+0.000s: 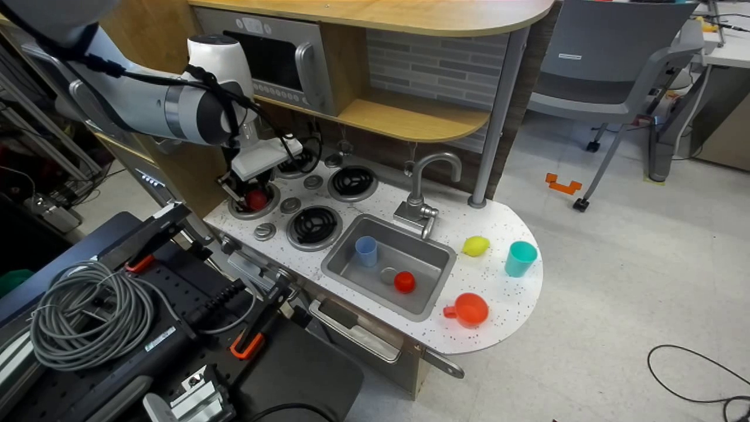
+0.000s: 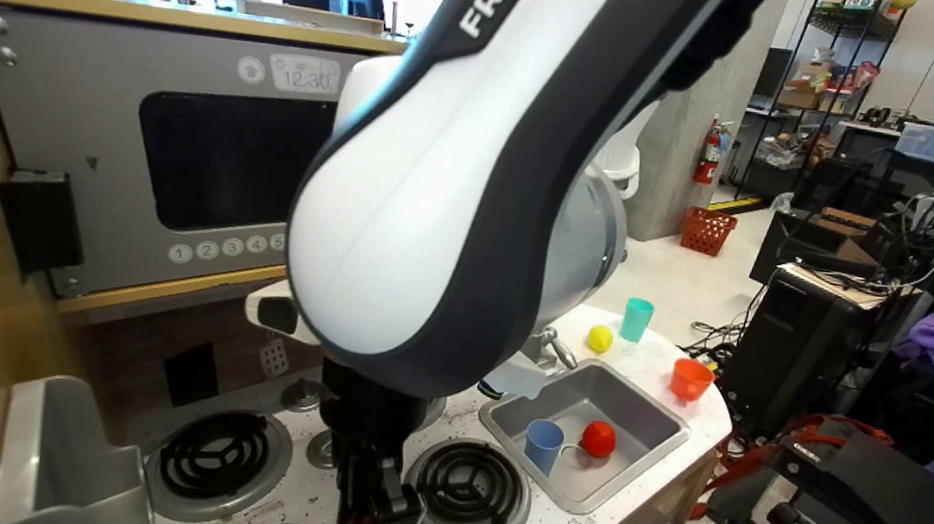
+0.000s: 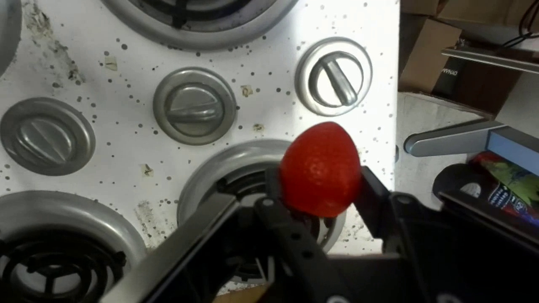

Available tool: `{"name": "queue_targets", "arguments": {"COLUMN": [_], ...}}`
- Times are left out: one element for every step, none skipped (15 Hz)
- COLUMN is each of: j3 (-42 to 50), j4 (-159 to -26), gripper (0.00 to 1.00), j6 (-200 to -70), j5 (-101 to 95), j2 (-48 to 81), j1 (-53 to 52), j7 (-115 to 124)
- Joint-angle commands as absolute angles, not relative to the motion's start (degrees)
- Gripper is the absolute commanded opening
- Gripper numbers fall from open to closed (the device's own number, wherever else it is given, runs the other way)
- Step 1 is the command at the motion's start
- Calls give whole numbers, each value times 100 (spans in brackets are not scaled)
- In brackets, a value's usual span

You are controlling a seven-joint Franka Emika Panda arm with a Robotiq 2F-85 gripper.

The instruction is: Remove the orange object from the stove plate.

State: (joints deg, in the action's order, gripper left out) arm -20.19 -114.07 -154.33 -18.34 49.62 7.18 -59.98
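Here's the gripper (image 3: 322, 176), clamped on the dimpled red toy fruit (image 3: 320, 162), fingers near nine and three o'clock! From the wrist, our target shows near the centre over its coil burner (image 3: 206, 168); clearance, I can't tell. Control knob (image 3: 334, 78) up at twelve; sink (image 1: 413, 255) at four in an exterior view. Looks like grasp made, removal pending: next wants a sideways move, clear of that rim.

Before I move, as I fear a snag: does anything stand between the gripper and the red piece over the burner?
Nothing visible does: in the wrist view, the gripper holds the red piece directly, over the burner.
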Motion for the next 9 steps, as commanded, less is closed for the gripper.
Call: {"name": "queue_targets", "arguments": {"j3": [-1616,-1472,-1315,-1165,-1066,-987,-910,-864,-829], "j4": [-10893,-10796,-10699,-10620,-10558,-10485,-10430,-10391,-10352], "gripper": [21,21,21,21,21,21,21,21,21], "j6": [-15043,-14983,-15009,-15095,-15109,-15103,-15097,-15090,-15093], "j5": [-1891,-1976,-2077,-2162,-2226,-2260,-2287,-2285,-2291], "j2": [5262,5320,5395,5461,5513,5587,5641,5702,5759], "j1": [196,31,-148,-305,-401,-475,-546,-583,-609], "j7": [-6315,-6336,-6333,-6324,-6333,-6313,-6282,-6265,-6257]}}
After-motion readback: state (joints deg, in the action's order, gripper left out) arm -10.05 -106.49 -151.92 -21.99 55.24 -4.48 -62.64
